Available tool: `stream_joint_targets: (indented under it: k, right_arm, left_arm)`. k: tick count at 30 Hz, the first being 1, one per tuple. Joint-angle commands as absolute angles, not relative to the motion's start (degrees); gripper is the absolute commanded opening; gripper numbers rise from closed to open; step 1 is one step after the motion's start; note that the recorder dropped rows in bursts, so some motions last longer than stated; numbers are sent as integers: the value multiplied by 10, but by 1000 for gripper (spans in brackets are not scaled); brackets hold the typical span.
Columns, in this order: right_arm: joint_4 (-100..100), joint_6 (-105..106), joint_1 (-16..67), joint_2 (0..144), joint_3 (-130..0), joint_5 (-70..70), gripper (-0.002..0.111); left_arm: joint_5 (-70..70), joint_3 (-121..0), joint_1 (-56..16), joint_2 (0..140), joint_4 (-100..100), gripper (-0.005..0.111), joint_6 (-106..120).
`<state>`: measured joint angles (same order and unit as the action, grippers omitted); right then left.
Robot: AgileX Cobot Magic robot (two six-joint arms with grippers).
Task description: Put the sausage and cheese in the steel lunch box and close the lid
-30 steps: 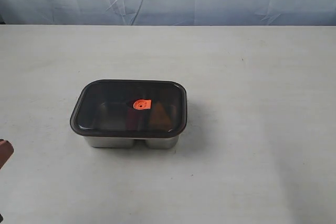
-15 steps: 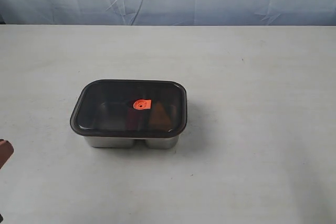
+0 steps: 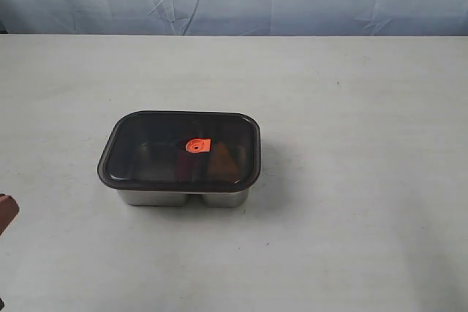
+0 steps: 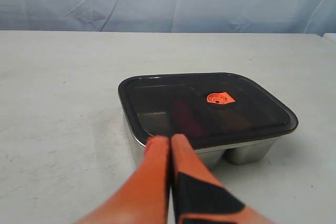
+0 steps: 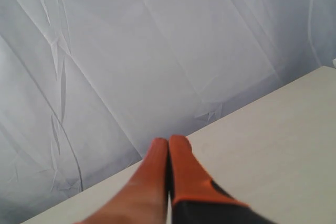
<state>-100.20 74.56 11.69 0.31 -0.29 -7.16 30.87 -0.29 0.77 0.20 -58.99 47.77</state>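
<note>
Nothing is shifting on the table (image 3: 351, 93) right now. The dark lid (image 3: 180, 150) is sitting flat and square on the lunch box (image 3: 183, 197), exactly as it was a second ago, with its little orange valve (image 3: 197, 145) facing up. No arm is reaching over it. To my eye that is pointing to a finished job, with the food inside, the box closed and the arms drawn back, though I cannot tell whether the lid is pressed fully home all round. The left gripper (image 4: 170, 140) is hanging well clear of the box, high above the table, and not touching it, its orange fingers pressed together on nothing. In the wide view only a brown scrap of that arm is peeking in at the left edge. The right gripper (image 5: 168, 142) is likewise closed and empty, aiming past the table edge at the pale cloth backdrop (image 5: 105, 51) — it is not showing in the wide view at all. The smoky lid is making the contents hard to read. A dull reddish streak that I am taking for the sausage (image 4: 186, 119) is showing through it, and an orange-brown wedge that I am taking for the cheese (image 3: 221, 162) is lying toward the right-hand compartment. Neither outline is coming through clearly.
</note>
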Motion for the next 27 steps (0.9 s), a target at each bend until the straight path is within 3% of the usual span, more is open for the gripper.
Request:
stream_joint_targets:
  k: [1, 11, 27]
  right_arm:
    - [-999, 748, 114, 0, 0, -71, -1]
    - [-999, 748, 114, 0, 0, -81, -1]
    - [-999, 748, 114, 0, 0, -81, -1]
  left_arm:
    - [304, 0, 10, 0, -591, 0, 480]
    - [301, 0, 10, 0, -506, 0, 464]
    - [203, 0, 10, 0, -107, 0, 63]
